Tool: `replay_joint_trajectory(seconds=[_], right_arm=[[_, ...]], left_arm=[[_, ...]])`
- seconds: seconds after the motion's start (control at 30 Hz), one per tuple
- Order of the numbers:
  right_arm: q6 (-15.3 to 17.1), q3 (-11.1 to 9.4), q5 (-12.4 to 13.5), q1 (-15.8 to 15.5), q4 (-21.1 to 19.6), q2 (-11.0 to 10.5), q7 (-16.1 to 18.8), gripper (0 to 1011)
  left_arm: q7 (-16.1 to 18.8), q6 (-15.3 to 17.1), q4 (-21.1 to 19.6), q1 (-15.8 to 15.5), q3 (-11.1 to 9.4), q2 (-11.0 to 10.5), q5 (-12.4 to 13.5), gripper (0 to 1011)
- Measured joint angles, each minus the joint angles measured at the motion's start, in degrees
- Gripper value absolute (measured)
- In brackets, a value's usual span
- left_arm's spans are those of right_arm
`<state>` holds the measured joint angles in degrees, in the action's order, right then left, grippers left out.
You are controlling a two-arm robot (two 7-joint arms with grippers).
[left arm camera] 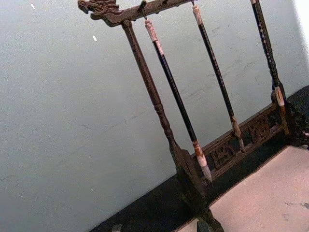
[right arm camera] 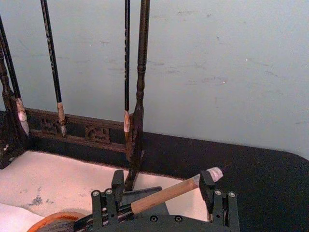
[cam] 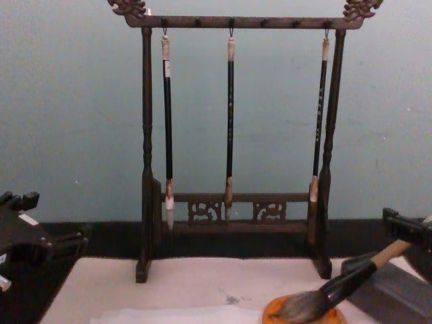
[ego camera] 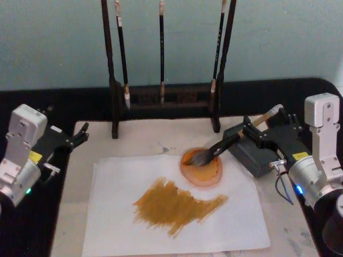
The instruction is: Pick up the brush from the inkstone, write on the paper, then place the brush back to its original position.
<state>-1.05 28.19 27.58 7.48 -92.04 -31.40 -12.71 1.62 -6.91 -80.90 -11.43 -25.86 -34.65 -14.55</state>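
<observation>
Judging by the brown strokes on the paper [ego camera: 177, 214], writing looks done: brush [ego camera: 225, 145] tuft sits in the inkstone [ego camera: 202, 167] just right of the mat's middle, right gripper [ego camera: 265, 128] spread around its handle, left gripper [ego camera: 72, 138] idle at the left edge, looking slightly spread.

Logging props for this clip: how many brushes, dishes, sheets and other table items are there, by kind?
Large brush, tuft in the inkstone, handle between the right pincer fingers: 1
Thin hanging brushes: 3
Brush rack: 1
Inkstone: 1
Paper, smeared brown: 1
Cream mat: 1
Grey block: 1
Total: 9
</observation>
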Motion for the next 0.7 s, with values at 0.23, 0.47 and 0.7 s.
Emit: replay_joint_trajectory(seconds=[0.23,0.47,0.7], right_arm=[[0.05,0.00,0.03,0.00,-0.05,-0.02,-0.06,1000],[0.10,0.00,0.06,0.00,-0.05,-0.02,-0.09,1000],[0.12,0.00,0.09,0.00,-0.05,-0.02,-0.09,1000]], left_arm=[[0.00,0.00,0.00,-0.01,0.00,0.00,0.00,1010],[0.00,0.00,0.00,0.00,0.00,0.00,0.00,1010],[0.00,0.00,0.00,0.00,0.00,0.00,0.00,1010]])
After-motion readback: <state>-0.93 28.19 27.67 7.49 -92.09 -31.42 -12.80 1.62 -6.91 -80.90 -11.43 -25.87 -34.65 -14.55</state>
